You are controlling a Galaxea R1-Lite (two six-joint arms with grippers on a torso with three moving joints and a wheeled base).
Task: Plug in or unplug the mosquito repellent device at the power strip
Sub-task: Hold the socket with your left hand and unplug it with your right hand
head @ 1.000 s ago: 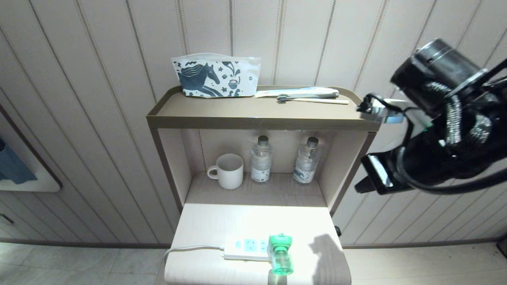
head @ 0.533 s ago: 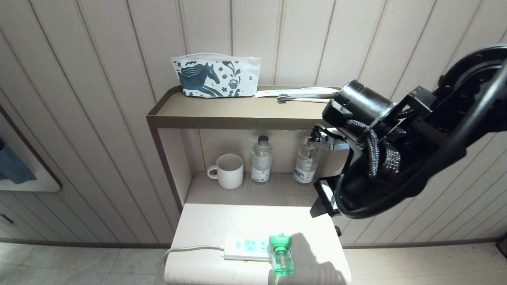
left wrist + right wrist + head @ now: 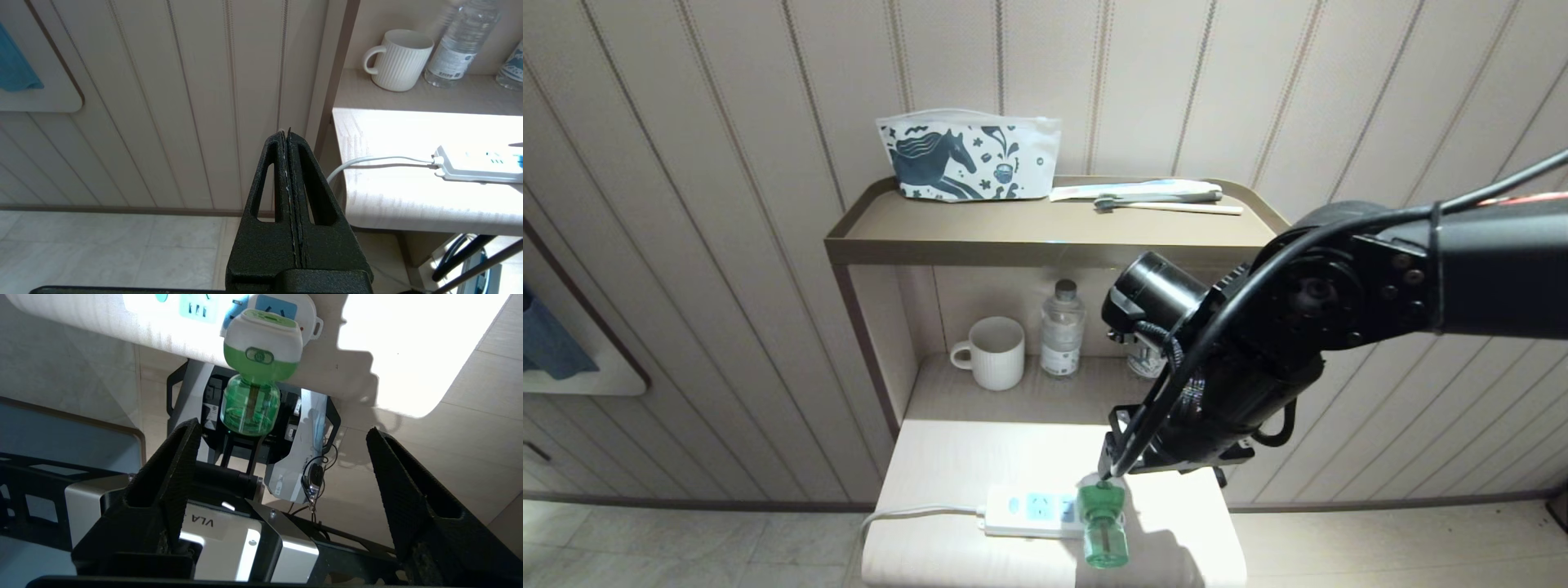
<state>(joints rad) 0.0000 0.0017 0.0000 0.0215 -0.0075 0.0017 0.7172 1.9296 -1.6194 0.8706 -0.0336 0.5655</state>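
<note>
I am holding my right gripper (image 3: 282,433) spread wide just above the mosquito repellent device (image 3: 1103,525), plugged into the power strip (image 3: 1029,510) at its three o'clock end; my left gripper (image 3: 288,141) is sitting pressed together.

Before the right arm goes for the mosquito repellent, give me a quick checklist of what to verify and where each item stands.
1. Right gripper open wide enough for the mosquito repellent: ok, fingers stand well apart.
2. Gripper empty: ok, nothing between the fingers.
3. Repellent seated in the power strip: ok, its head sits on the strip's end with the green bottle hanging past the table edge.
4. Fingers around the repellent: not ok, they are short of the bottle.
5. Gripper centred on the bottle: not ok, the bottle lies nearer one finger.
6. Left gripper out of the way: ok, shut, off beside the table.
</note>
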